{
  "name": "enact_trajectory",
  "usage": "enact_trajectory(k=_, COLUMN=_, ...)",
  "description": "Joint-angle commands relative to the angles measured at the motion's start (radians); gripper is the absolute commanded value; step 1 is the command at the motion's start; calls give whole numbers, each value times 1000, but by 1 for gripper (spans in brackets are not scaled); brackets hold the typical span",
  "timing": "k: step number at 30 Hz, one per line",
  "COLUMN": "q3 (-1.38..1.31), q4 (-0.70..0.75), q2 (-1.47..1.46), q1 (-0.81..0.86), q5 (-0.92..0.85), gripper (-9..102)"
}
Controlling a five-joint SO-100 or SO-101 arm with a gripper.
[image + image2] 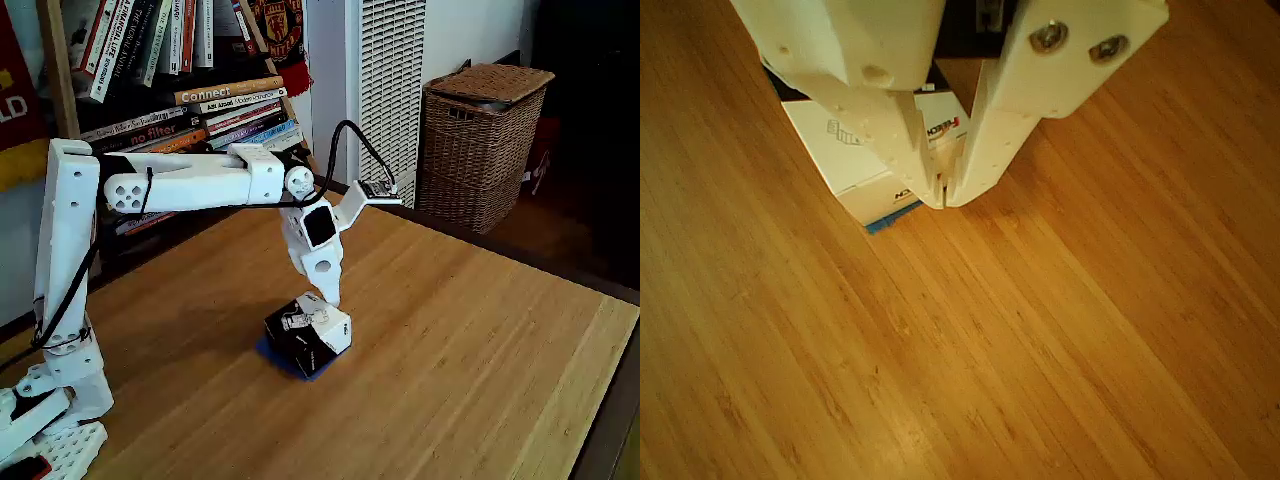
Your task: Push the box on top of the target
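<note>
The box (307,334) sits just below the middle of the fixed view, covering most of the target (297,363), whose blue tape peeks out at its near edges. The push looks nearly finished; perhaps a small nudge remains. The claw (943,197) is clenched, empty, its tips against the box's side on the surface (470,350).

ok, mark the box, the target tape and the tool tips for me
box (308,331), fixed view, on its top face.
target (312,370), fixed view, on the blue tape corner peeking out under the box.
tool (943,196), other view, at the closed tips beside the box.
</note>
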Motion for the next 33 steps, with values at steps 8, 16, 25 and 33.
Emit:
enact_trajectory(k=8, q3=-23, q4=26, q2=106, q1=-3, q5=-11, gripper=0)
enact_trajectory(k=16, q3=-28, q4=29, q2=104, q1=-6, q5=-11, gripper=0)
enact_trajectory(k=25, q3=-71, q4=46, q2=114, q1=-5, q5=15, gripper=0)
enact_trajectory(k=33, q3=-71, q4=75, q2=218, q1=-23, q5=133, gripper=0)
